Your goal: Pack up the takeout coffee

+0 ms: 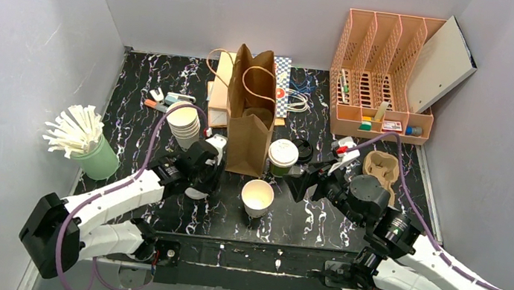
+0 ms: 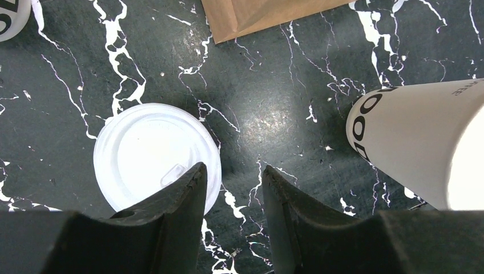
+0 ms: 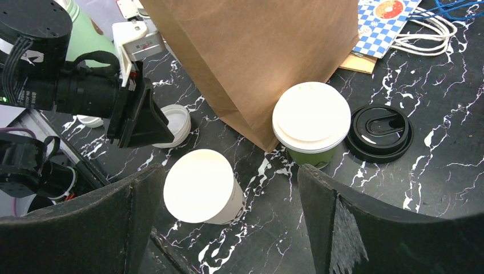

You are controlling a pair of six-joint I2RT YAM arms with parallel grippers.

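Jaws on our right gripper point(image 3: 228, 174) stand spread wide and empty; those of our left gripper point(image 2: 231, 171) are partly parted, pinching nothing. We see the paper bag point(image 1: 250, 114) upright, the lidded green cup point(image 1: 282, 156) just beside its right side, the open cream cup point(image 1: 257, 196) in front, and a white lid point(image 2: 154, 154) flat by our left gripper.

On the side of the cream paper cup point(image 2: 411, 137) stand black letters "OOD"; the smaller print above cannot be read.
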